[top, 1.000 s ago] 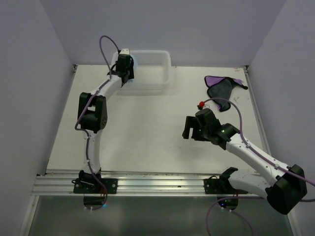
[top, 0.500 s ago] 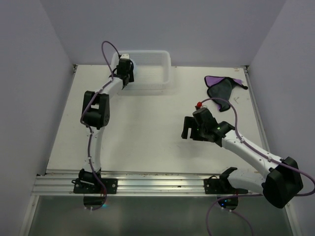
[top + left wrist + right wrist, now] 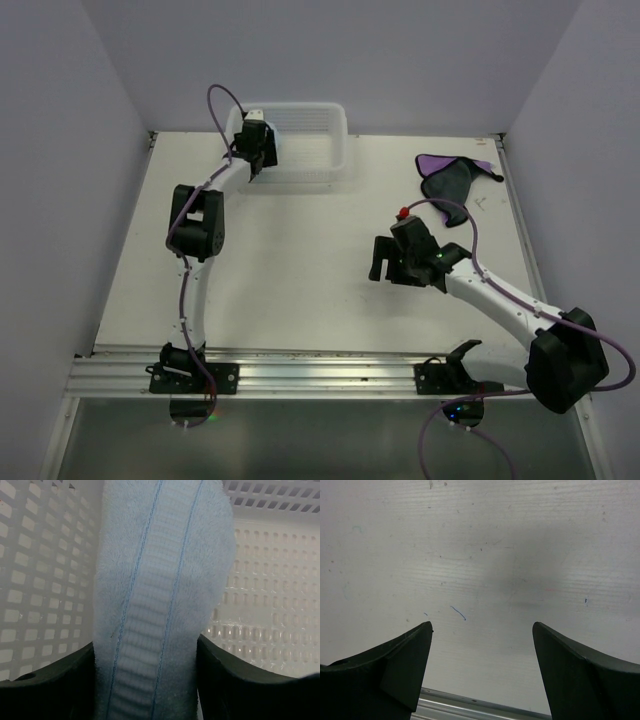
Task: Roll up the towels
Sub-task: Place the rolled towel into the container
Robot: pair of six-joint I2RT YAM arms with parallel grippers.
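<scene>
Light blue towel (image 3: 160,605) between left gripper's opening fingers inside white basket (image 3: 270,605); right gripper (image 3: 482,630) gapes wide.

a robot lab cell: plain white walls (image 3: 350,60) box in a white table (image 3: 300,280), with left arm (image 3: 192,225) and right arm (image 3: 500,300) bolted to a metal rail (image 3: 320,372).
</scene>
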